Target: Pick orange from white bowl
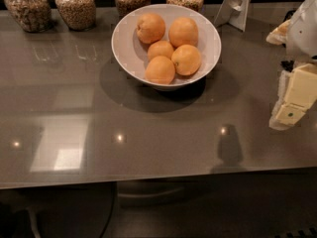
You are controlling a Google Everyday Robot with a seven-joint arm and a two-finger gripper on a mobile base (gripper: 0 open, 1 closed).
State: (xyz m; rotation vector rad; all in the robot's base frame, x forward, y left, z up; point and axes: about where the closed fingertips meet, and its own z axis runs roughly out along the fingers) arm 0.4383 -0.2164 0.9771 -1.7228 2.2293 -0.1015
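A kitchen is suggested by the countertop [148, 133], grain jars [76, 6] and white bowl [124, 48] of oranges [183, 32]; the gripper [286, 118] is held over the counter's right edge.

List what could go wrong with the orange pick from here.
1. The right-front orange touches its neighbours in the white bowl. Closing on it may nudge one and set it rolling, perhaps over the shallow rim.
2. The gripper sits at the right edge, apart from the bowl. A low sideways approach could clip the rim and shove the bowl toward the glass jars behind.
3. The white stand at back right may lie near the arm's sweep.
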